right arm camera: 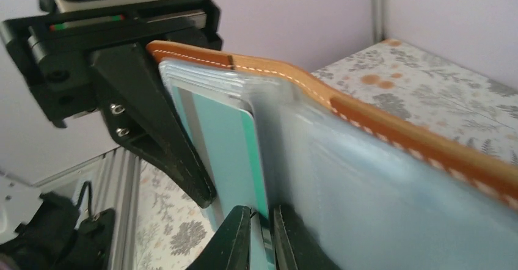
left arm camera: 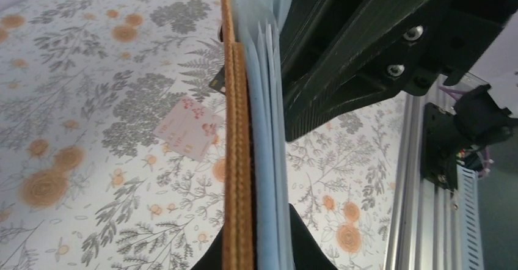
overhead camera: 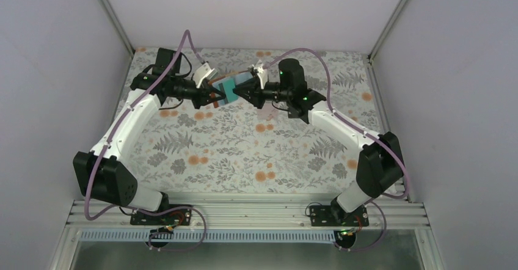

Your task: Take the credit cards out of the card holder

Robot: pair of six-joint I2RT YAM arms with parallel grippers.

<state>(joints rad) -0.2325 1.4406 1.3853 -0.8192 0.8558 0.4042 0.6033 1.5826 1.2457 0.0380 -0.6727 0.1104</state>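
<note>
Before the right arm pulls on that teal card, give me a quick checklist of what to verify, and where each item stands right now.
1. Left gripper clamped on the card holder: ok, the holder is held up off the table.
2. Right gripper pinching the teal card: not yet, its fingertips are still closing on the card's lower edge.
3. Teal card free of its pocket: not ok, most of it sits inside the holder.
4. Pink card out of the holder: ok, it lies flat on the table.
5. Black card out: cannot tell.
</note>
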